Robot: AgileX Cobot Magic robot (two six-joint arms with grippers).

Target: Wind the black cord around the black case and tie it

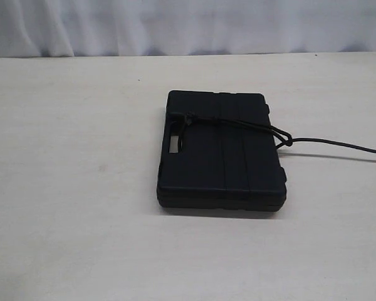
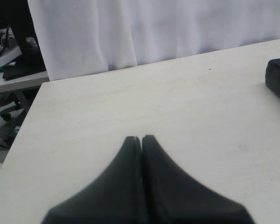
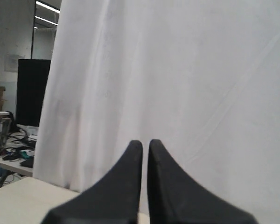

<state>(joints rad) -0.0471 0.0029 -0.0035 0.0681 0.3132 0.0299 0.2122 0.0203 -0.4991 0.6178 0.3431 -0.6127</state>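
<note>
The black case [image 1: 222, 153] lies flat in the middle of the pale table, handle slot on its left side, ribs across the lid. The black cord [image 1: 238, 123] runs across the lid's far part, with a knot near the handle and a loop at the case's right edge. Its free length [image 1: 338, 145] trails right, off the picture. Neither arm shows in the exterior view. My left gripper [image 2: 142, 137] is shut and empty above bare table, with a corner of the case [image 2: 279, 77] far off. My right gripper [image 3: 145, 142] is shut and empty, facing the white curtain.
A white curtain [image 1: 188, 25] hangs behind the table's far edge. In the left wrist view the table's side edge [image 2: 18, 140] shows, with a desk and clutter [image 2: 9, 56] beyond it. A dark monitor [image 3: 32, 91] stands off the table in the right wrist view.
</note>
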